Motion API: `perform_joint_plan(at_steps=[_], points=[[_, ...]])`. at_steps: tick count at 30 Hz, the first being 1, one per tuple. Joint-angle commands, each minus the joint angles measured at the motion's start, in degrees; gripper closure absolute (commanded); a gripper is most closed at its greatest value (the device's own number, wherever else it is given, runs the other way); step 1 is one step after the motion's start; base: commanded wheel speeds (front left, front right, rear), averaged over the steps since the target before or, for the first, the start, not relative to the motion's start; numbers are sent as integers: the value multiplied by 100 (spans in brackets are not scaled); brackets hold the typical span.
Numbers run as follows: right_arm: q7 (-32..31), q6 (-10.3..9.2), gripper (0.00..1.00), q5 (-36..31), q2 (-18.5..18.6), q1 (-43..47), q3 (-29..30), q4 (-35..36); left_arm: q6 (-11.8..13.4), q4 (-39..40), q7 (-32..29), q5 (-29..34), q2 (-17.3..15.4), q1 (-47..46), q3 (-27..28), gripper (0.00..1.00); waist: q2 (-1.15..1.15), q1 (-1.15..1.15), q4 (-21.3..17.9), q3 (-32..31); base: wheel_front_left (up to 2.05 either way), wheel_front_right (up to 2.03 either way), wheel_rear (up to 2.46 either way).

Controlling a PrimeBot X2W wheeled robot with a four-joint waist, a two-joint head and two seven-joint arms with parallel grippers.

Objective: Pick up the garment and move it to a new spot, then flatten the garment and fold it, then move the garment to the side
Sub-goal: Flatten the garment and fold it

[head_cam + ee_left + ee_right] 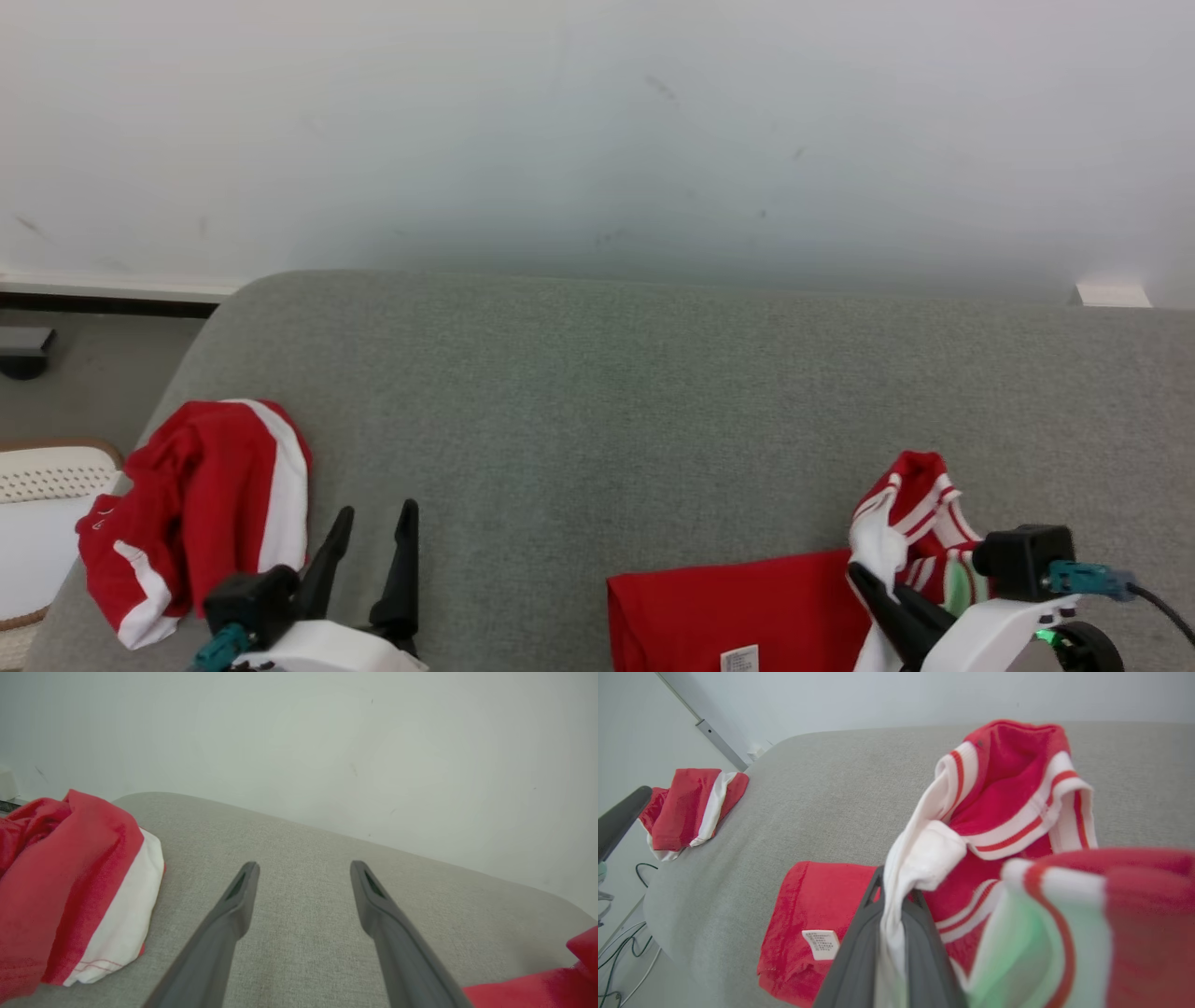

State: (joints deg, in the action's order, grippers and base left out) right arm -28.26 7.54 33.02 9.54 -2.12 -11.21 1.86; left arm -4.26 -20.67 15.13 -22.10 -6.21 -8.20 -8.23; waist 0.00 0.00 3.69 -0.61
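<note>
Across the lower half of the head view lies a grey cushion (597,420). At 5 o'clock on it is the red garment (728,607), its body flat and its white striped edge lifted. At 8 o'clock a second garment (201,513), red and white, lies bunched. The right gripper (896,896) pinches the white edge between its jaws. The left gripper (304,863), at 7 o'clock, has its jaws spread over the cushion. A small white label (739,659) sits at the garment's 6 o'clock edge.

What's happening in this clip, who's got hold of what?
The right gripper is shut on the white trim of a red-and-white garment, holding one end up while the rest lies on the grey cushion. The left gripper is open and empty, beside a second red-and-white bundle at the cushion's left edge.
</note>
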Motion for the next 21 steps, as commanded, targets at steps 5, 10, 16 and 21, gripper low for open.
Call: perform_joint_plan(at_steps=[5, 10, 16, 21], points=[[16, -11, 100, -6, -213, -90, -499, -129, -32, -63, 0, 76, 8, -109, -44, 0, 0, 0, 356, -26, 0, 0, 0], [71, -11, 100, 30, -320, -156, -890, -295, -48, -125, 0, 58, 14, -112, -47, 0, 0, 0, 641, -34, 0, 0, 0], [73, -11, 100, 163, -432, -265, -1264, -675, -67, -185, 0, 58, 33, -151, -46, 0, 0, 0, 872, -59, 0, 0, 0], [213, -11, 94, 372, -526, -427, -1502, -1169, -74, -211, 0, 71, 40, -166, -32, 0, 0, 0, 935, -59, 0, 0, 0]])
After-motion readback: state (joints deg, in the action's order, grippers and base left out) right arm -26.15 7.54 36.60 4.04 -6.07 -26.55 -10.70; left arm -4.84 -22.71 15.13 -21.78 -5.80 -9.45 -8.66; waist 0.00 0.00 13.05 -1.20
